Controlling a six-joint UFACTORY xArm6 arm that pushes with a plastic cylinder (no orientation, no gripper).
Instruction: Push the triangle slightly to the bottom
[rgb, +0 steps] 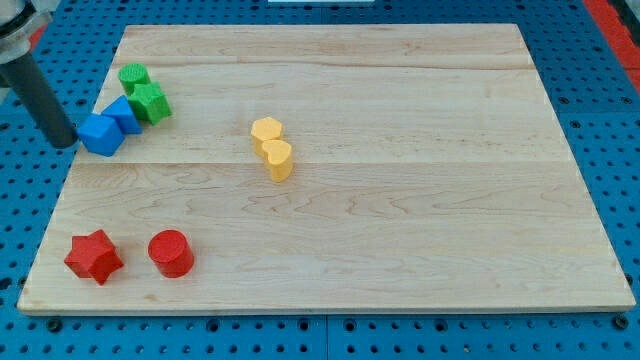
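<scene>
The blue triangle (125, 113) lies near the board's upper left, wedged between a blue cube (100, 135) at its lower left and a green star (151, 102) at its right. My tip (66, 141) is at the view's left, just off the board's left edge. It is close beside the blue cube's left side, and I cannot tell whether they touch. The cube lies between my tip and the triangle.
A green cylinder (133, 75) sits just above the green star. A yellow hexagon (266, 130) and a yellow heart (278, 159) touch near the middle. A red star (93, 256) and a red cylinder (171, 252) lie at the lower left. The wooden board (420, 200) rests on blue pegboard.
</scene>
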